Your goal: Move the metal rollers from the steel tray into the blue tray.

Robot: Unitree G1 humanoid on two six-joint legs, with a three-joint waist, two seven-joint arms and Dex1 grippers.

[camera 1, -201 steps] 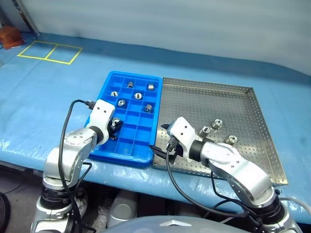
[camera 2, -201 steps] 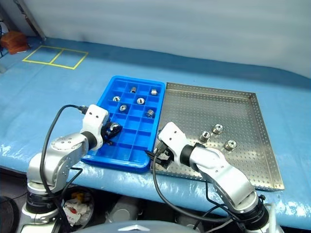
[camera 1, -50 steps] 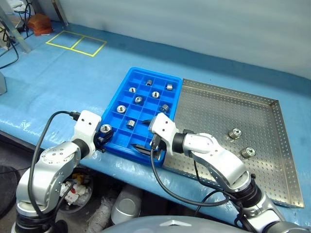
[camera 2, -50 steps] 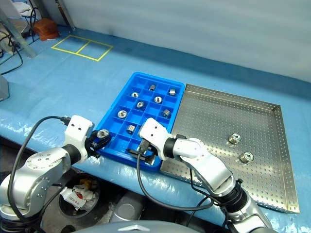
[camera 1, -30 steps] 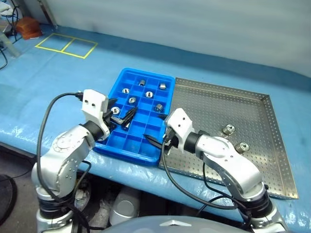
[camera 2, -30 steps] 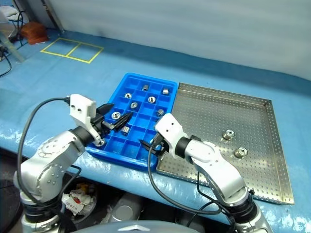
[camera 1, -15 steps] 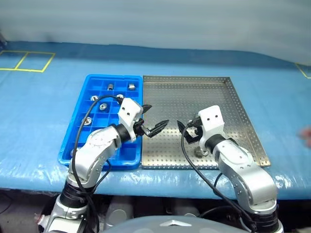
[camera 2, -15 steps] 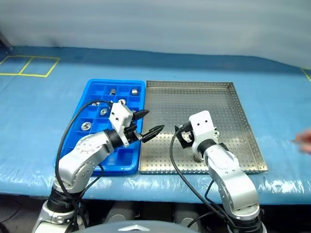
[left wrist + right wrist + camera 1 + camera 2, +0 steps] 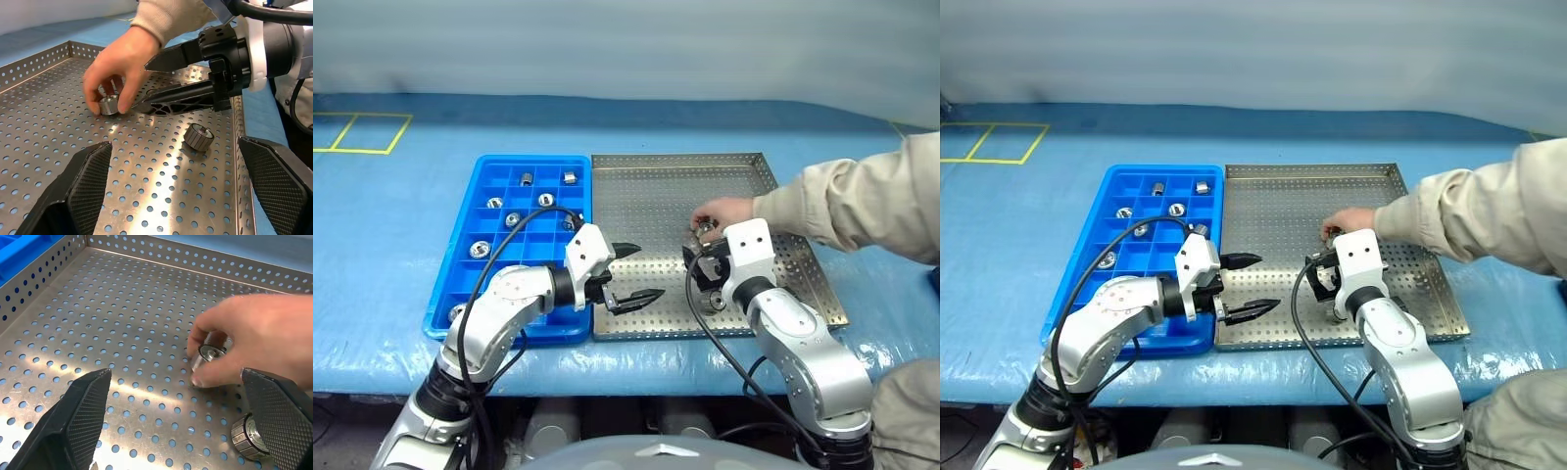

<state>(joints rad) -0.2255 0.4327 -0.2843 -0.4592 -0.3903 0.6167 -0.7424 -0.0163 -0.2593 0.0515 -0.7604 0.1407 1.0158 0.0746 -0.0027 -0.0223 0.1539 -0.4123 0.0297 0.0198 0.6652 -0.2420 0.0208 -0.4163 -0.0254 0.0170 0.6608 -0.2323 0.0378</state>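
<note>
Reaching in from the right, a person's hand [image 9: 724, 211] pinched one of the metal rollers [image 9: 109, 105] on the steel tray [image 9: 646, 186], absent half a second earlier; second roller [image 9: 198, 136] lay loose nearby. Hovered over that tray: left gripper [image 9: 631, 272] and right gripper [image 9: 1318, 277], both spread wide, empty. Seven or so rollers already sat in the blue tray [image 9: 465, 235]; likely wait for the hand to clear.

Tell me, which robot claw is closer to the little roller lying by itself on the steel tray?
Right. The right gripper hangs open just beside the loose roller; the left gripper, also open, sits across the steel tray near the blue tray.
</note>
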